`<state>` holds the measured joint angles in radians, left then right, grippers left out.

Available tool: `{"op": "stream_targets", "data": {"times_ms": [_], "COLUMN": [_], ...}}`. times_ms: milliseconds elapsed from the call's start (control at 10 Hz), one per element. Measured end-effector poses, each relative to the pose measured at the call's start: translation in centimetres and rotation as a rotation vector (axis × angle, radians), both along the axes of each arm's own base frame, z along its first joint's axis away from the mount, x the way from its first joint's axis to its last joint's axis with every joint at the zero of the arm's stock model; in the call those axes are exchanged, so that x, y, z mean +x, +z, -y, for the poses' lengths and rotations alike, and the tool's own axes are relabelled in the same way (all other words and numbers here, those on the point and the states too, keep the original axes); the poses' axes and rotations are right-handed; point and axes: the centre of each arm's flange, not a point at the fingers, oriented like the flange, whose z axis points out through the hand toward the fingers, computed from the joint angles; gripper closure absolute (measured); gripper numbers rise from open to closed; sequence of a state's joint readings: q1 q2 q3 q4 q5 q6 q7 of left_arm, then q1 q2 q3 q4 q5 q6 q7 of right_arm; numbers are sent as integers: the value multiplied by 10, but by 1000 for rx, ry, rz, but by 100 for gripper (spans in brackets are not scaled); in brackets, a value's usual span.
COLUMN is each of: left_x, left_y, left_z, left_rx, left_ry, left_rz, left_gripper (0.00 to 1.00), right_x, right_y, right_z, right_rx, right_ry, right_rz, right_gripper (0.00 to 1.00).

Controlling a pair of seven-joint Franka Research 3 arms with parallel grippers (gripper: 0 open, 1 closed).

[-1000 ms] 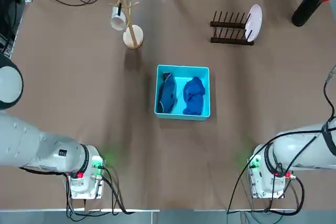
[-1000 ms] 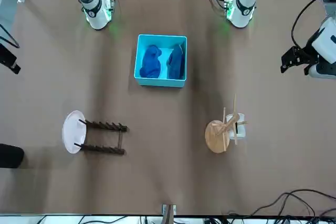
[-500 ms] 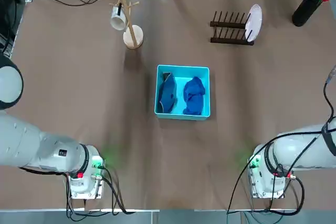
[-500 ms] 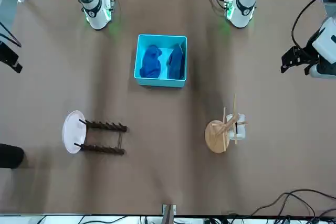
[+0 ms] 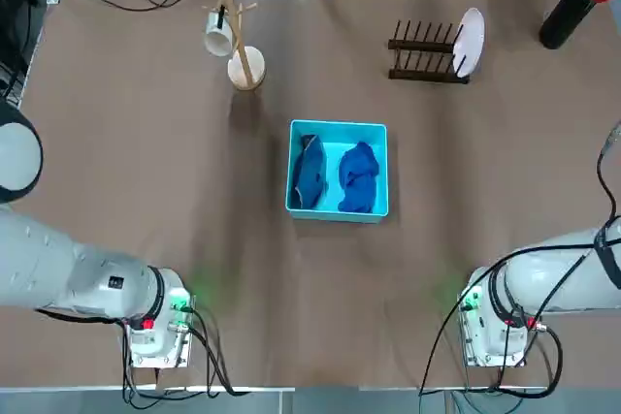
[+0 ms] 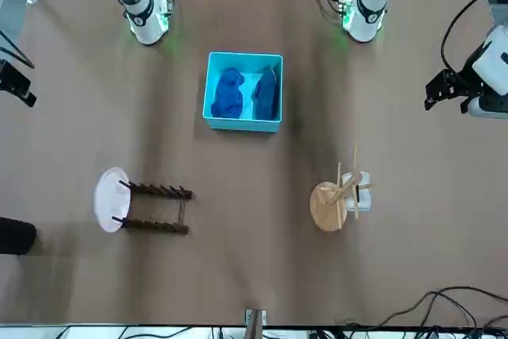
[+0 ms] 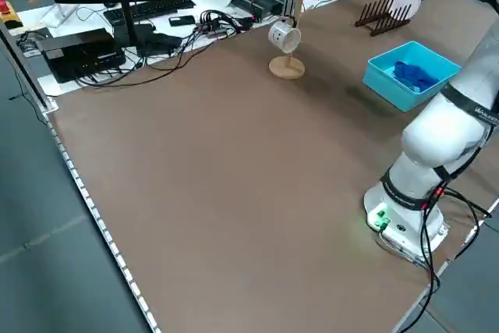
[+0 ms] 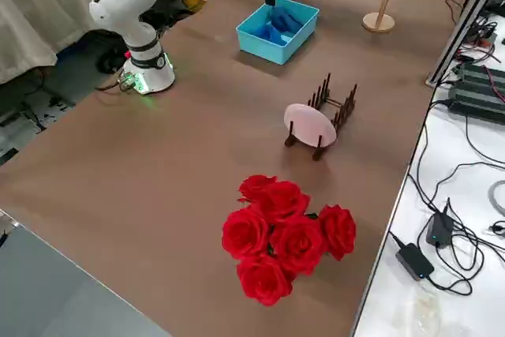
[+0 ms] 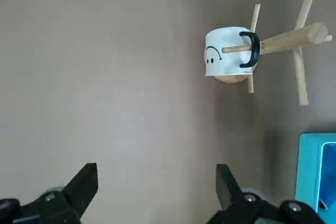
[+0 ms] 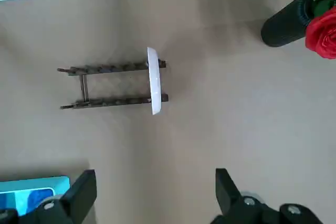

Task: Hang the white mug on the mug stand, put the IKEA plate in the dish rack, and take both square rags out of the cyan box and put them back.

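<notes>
The white mug [image 5: 218, 39] hangs by its dark handle on a peg of the light wooden mug stand [image 5: 245, 65] at the far left. The pinkish IKEA plate [image 5: 470, 41] stands on edge at the right end of the dark dish rack [image 5: 425, 50]. Two blue rags [image 5: 310, 172] [image 5: 358, 176] lie side by side in the cyan box [image 5: 338, 126] at mid-table. My left gripper [image 9: 156, 187] hovers high and open, well back from the mug [image 9: 228, 59]. My right gripper [image 10: 155, 190] is also open and high, back from the plate [image 10: 154, 80].
A black vase with red roses [image 5: 568, 7] stands at the far right corner beyond the rack. Cables and electronics [image 7: 117, 37] line the bench past the table's far edge. Both arm bases [image 5: 155, 327] [image 5: 495, 327] sit at the near edge.
In the front view the right gripper has edged slightly toward the robot's side. The mug, plate, rags and box have not moved.
</notes>
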<state>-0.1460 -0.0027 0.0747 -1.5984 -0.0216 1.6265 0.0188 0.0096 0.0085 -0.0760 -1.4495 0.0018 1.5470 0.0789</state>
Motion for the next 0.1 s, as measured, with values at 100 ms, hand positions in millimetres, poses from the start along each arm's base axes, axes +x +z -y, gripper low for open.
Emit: {"op": "stream_targets", "data": {"times_ms": [100], "left_x": [0], "left_y": [1], "left_z": [0], "left_rx": [0], "left_ry": [1], "left_rz": [1], "left_gripper": [1], "right_x": [0], "right_y": [0], "right_z": [-1], "right_rx": [0], "right_ry": [3], "right_rz": [-1], "right_gripper": [0]}}
